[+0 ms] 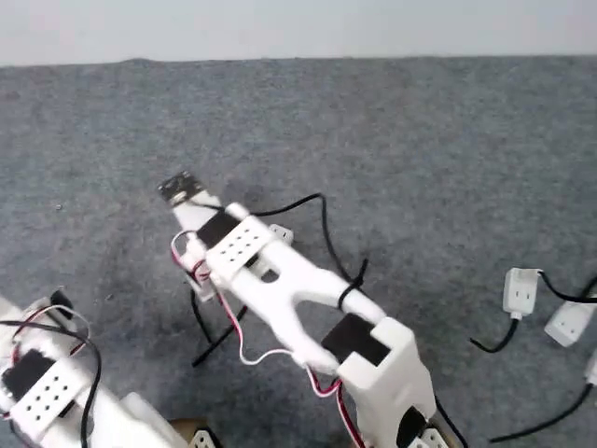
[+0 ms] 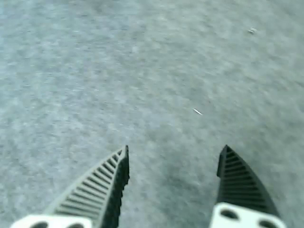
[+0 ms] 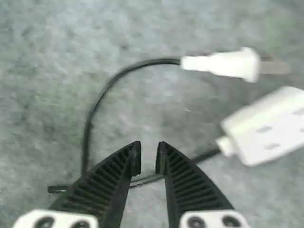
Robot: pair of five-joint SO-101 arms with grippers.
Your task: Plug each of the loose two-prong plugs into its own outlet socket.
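Nearby, white plug [image 3: 223, 64] beside socket [image 3: 268, 127]

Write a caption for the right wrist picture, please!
The right gripper hovers over a black cord, near a white plug and outlet socket.

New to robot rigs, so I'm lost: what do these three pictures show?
Two small robot arms stand on a grey carpeted surface. The overhead picture shows the right arm stretched across the middle, the left arm at the lower left, and white outlet sockets aside. The other two come from a camera on each wrist. The left jaws stand wide open over carpet. The right jaws, barely parted, hold nothing; below lie a black cord, a white two-prong plug and another outlet socket.
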